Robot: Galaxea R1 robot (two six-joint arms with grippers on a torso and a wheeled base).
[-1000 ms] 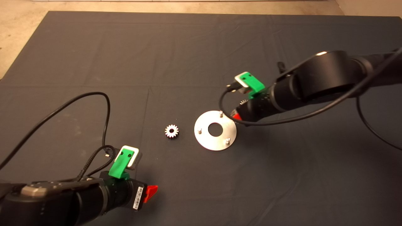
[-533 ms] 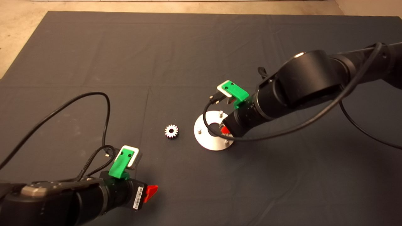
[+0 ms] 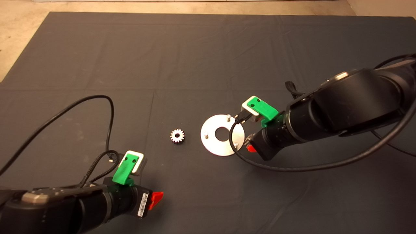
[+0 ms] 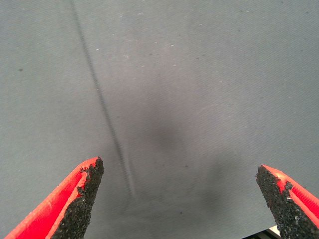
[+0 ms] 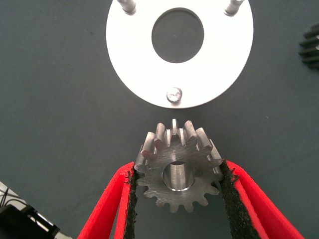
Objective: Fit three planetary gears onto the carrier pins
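On the dark counter (image 3: 195,48), a gear (image 5: 177,167) is gripped by the right hand (image 5: 177,199), now withdrawn off the disc (image 5: 144,74) beside the nearest pin (image 5: 174,94), unseated.

Loose gear (image 3: 177,136) left of disc (image 3: 211,143), apart.

Three planetary gears are seen: two gears (image 3: 177,136) lying on the mat (image 3: 195,48) and one clamped gear (image 5: 178,172). One disc (image 3: 222,135) is counted, with three carrier pins (image 5: 174,94). Two grippers are present: the left gripper (image 4: 182,199) and the right gripper (image 5: 178,199).
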